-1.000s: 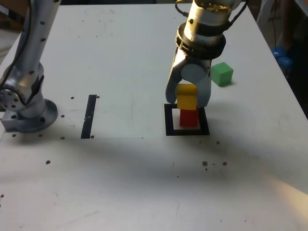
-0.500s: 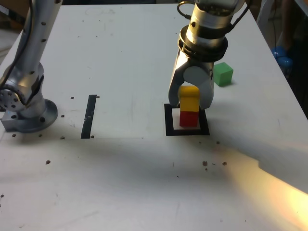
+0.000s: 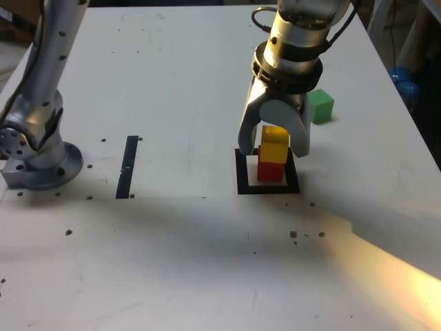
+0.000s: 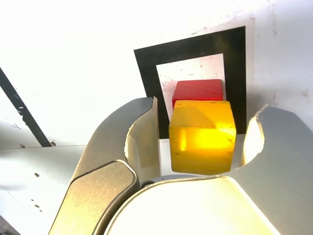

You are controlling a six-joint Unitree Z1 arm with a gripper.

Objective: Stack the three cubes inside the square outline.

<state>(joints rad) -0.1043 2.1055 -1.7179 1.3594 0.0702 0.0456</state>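
Over the outline (image 3: 242, 172), the gripper (image 3: 274, 141) is straddling the yellow cube (image 3: 275, 144) sitting on red (image 3: 271, 171), fingers apart; fetching the green cube (image 3: 318, 106) looks next.

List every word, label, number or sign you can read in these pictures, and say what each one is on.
None can be read: no lettering shows in either view.
The red cube, yellow cube and green cube have plain faces.
The square outline, black strip, gripper and table carry no print.
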